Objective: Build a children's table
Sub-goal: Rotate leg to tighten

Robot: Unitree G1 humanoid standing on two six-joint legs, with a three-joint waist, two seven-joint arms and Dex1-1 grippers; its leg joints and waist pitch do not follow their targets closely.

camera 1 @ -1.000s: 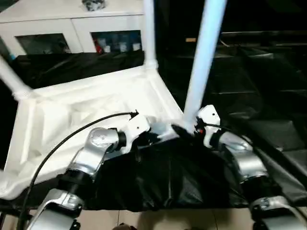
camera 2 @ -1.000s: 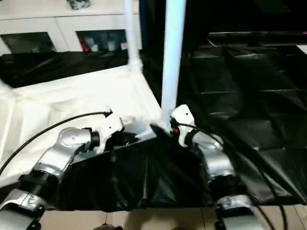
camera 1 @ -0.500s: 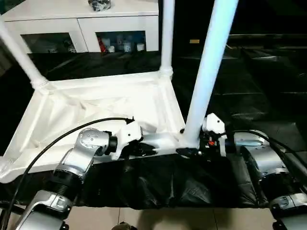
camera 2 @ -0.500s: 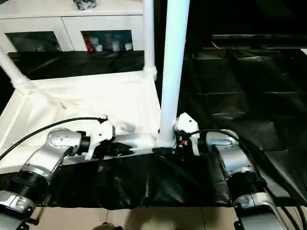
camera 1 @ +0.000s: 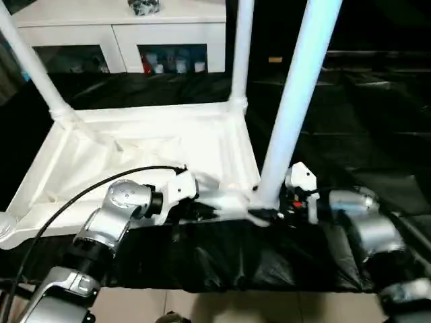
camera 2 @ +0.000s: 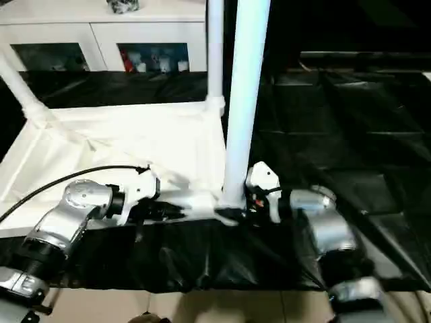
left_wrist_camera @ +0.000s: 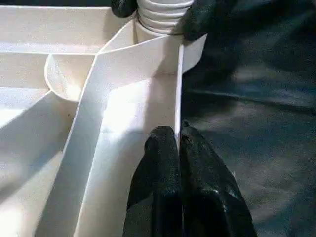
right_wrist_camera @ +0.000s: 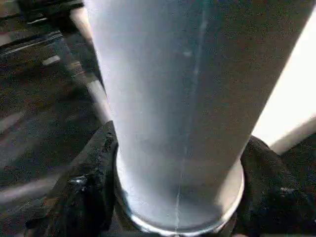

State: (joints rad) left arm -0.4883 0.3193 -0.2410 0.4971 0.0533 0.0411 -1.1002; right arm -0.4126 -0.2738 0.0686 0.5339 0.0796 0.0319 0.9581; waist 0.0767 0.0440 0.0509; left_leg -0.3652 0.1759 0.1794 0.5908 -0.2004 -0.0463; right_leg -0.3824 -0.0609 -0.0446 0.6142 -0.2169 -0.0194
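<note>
Left eye view gives you one upturned tabletop on the black sheet with three legs upright; left wrist: left gripper pinches its rim; right wrist: right gripper fingers flank the near leg.

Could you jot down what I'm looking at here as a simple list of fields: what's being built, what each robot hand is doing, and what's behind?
Being built: upside-down white tabletop on black sheeting
Legs standing: three, at the near right corner, far right and far left
Left gripper: pinched shut on the tabletop's near rim
Right gripper: fingers either side of the near right leg's base
Behind: white cabinet with glass doors
</note>
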